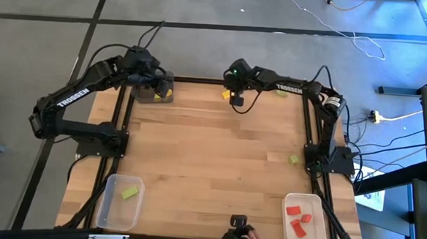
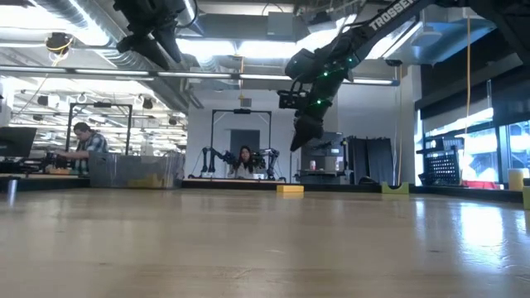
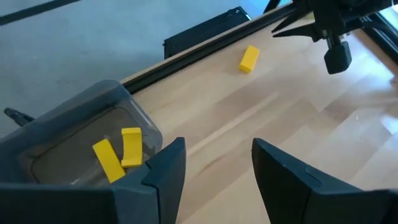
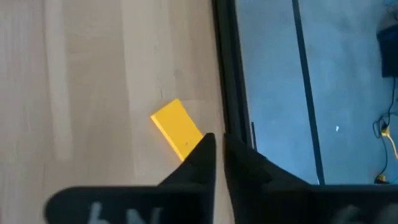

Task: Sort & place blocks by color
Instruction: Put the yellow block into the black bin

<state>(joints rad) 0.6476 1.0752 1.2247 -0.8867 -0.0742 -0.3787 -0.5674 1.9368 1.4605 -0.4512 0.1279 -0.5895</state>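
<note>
Right gripper [image 4: 216, 155] jaws nearly together, empty, above yellow block [image 4: 177, 129] at tabletop [image 1: 211, 156] far edge; block's long axis diagonal, just beside jaws. Left gripper [image 3: 214, 168] jaws apart, farther.

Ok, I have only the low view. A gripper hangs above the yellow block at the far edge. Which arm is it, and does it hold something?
Observer: It is the right gripper; its fingers are shut on nothing, and the yellow block lies just beside them.
Operator: And the left one?
Observer: The left gripper is open above the dark bin, which holds two yellow blocks.
Operator: Any green ones loose?
Observer: Two green blocks lie loose on the table, toward its right side.
</note>
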